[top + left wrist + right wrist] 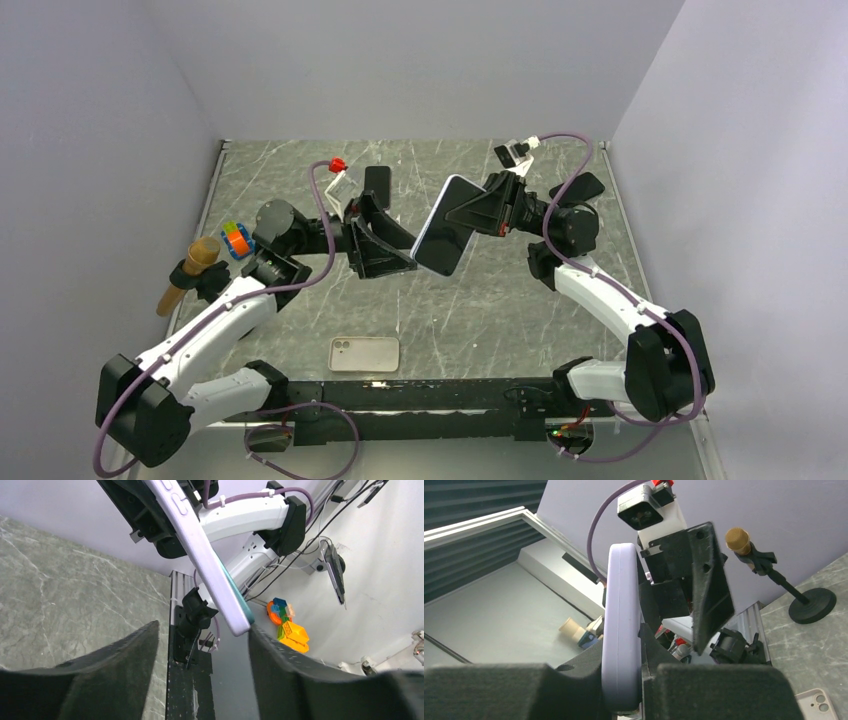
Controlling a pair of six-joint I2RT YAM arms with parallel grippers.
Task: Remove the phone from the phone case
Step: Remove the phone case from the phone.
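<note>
- The phone (447,225) is in the air above the middle of the table (500,300), a little right of the centre of the top view. It is tilted, with its lower end toward the left.
- The right gripper (464,217) holds the phone. In the right wrist view its two padded fingers (719,690) press on both faces of the phone in its lilac case (620,630), so the right gripper (622,685) is closed on it as far as the phone allows.
- The left gripper (402,249) is left of the phone in the top view, and its jaws are wide apart with nothing held.
- In the left wrist view the lower end of the phone (200,550) comes down between the two spread fingers (115,680) of the left gripper (202,630), closer to the finger on the right of the frame. I cannot tell if it touches that finger.
- Another, beige phone case (364,353) lies flat on the table at the lower centre of the top view, well apart from the phone, with its camera opening on the left. Its corner shows at the lower right of the right wrist view (819,705).
- A microphone (200,258) stands at the left edge of the table.
</note>
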